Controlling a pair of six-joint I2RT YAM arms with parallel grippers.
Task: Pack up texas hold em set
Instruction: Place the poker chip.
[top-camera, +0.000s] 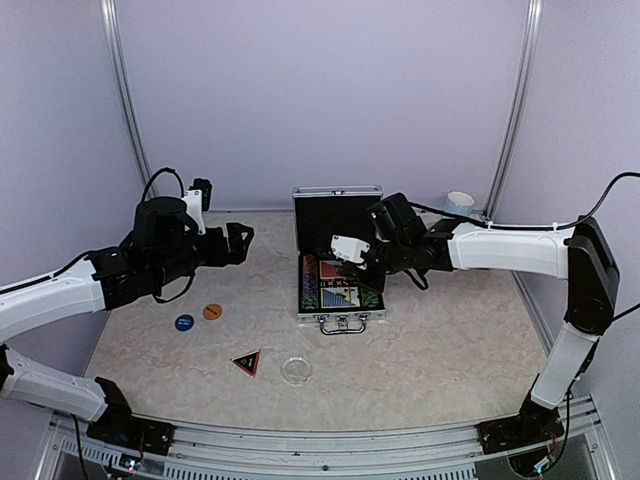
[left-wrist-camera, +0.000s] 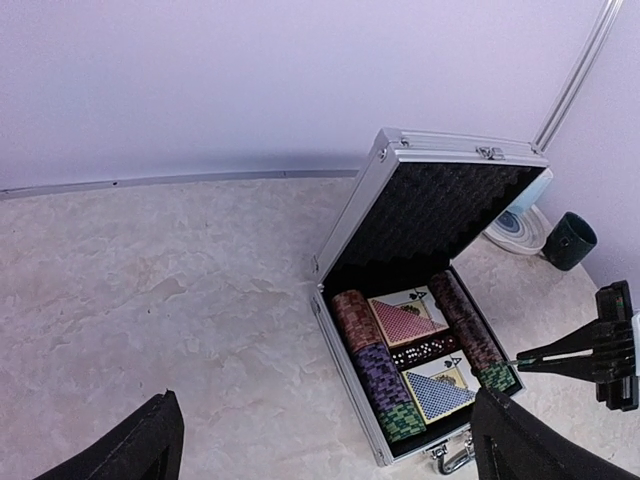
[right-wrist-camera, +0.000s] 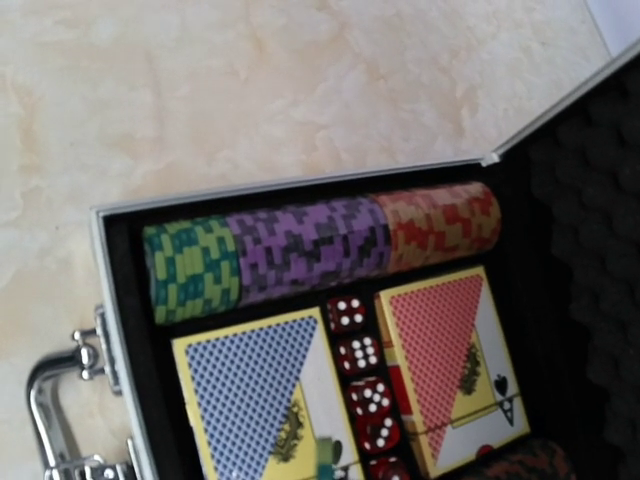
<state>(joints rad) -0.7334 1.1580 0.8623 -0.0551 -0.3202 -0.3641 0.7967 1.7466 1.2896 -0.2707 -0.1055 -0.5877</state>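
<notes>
Two grippers. Left gripper (top-camera: 240, 241): jaws wide, nothing between them. Right gripper (left-wrist-camera: 522, 362): jaws shut, can't tell if anything's pinched. Its tips sit over the green end of a chip row (left-wrist-camera: 478, 340) in the case (left-wrist-camera: 340, 345). Case is open with the lid up, directly under the right jaws and ahead of the left ones. Blue disc (top-camera: 184, 322), orange disc (top-camera: 212, 311), triangle (top-camera: 246, 361) and clear disc (top-camera: 295, 370) lie loose on the table (top-camera: 440, 340), nearer the left jaws.

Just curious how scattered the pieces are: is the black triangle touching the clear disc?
Apart. The top view shows the black triangle and the clear disc lying side by side, with a strip of bare table between them.
</notes>
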